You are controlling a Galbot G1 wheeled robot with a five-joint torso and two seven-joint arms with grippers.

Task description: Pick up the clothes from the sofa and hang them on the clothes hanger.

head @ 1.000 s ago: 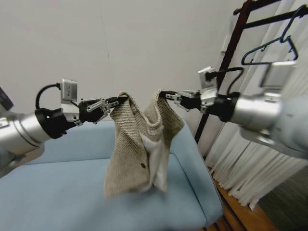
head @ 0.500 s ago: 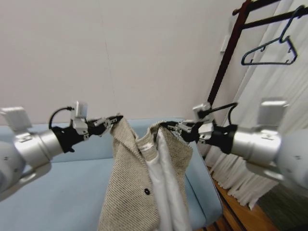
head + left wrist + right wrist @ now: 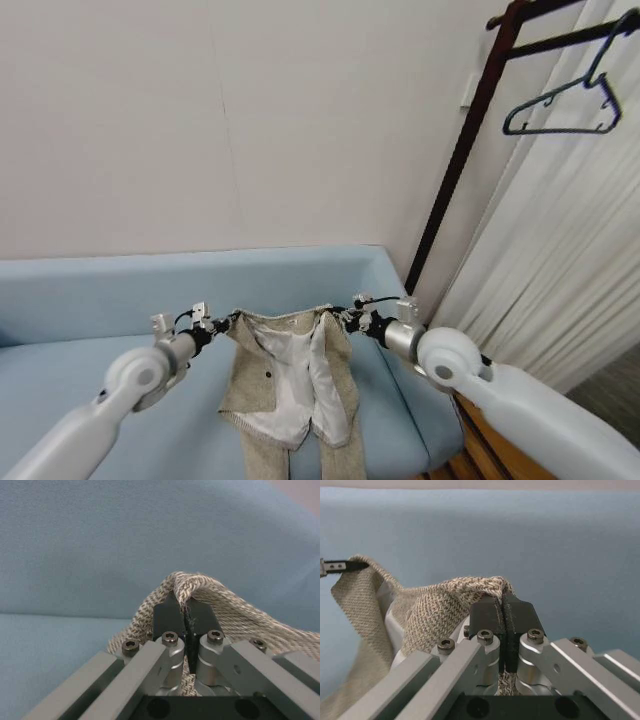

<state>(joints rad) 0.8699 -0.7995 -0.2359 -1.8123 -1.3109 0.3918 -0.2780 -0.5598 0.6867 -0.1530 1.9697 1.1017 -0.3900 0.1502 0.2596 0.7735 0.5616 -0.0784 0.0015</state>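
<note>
A beige knit jacket point(image 3: 290, 385) with a white lining hangs spread open in front of the light blue sofa point(image 3: 120, 290). My left gripper point(image 3: 229, 322) is shut on its left shoulder point(image 3: 192, 587). My right gripper point(image 3: 337, 317) is shut on the other shoulder point(image 3: 475, 587). In the right wrist view the left gripper's tip point(image 3: 345, 566) pinches the far corner. A dark clothes hanger point(image 3: 560, 100) hangs on the dark rack point(image 3: 455, 160) at the upper right, well above both grippers.
A white curtain point(image 3: 560, 260) hangs to the right of the rack. A pale wall point(image 3: 220, 120) rises behind the sofa. Wooden floor point(image 3: 475, 445) shows past the sofa's right end.
The view has stayed about the same. Both arms have stretched out and lowered toward the sofa back, and the jacket now hangs spread open with its lining showing.
</note>
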